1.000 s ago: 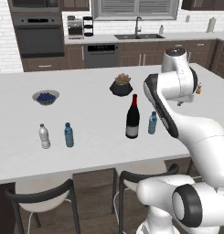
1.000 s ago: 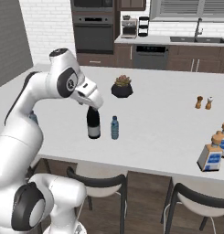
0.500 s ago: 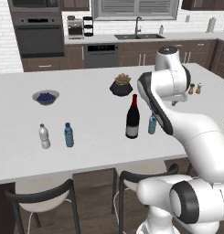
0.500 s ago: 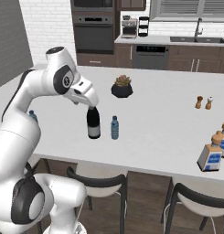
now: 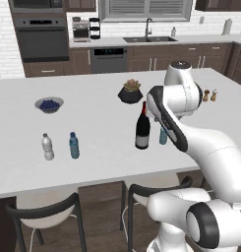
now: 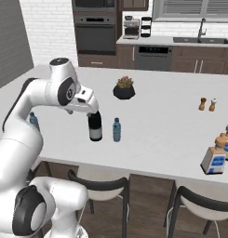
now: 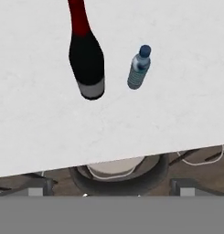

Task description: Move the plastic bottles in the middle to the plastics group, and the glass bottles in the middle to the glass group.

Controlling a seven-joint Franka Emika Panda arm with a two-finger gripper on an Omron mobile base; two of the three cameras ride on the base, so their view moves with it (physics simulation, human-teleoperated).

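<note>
White kitchen island (image 5: 92, 142): tall dark glass wine bottle (image 5: 142, 129) stands mid-counter, small pale plastic water bottle (image 6: 117, 129) just beside. Gripper (image 6: 92, 110) jaws apart above them; a careless descent likely topples the wine bottle.

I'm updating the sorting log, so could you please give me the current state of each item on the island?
Wine bottle: upright, mid-counter, not gripped.
Small water bottle: upright, capped, beside the wine bottle, apart from it.
Clear bottle: upright, at the left.
Blue bottle: upright, next to the clear one.
Squarish bottles: upright, at the right edge.
Gripper: open, above the wine bottle.
</note>
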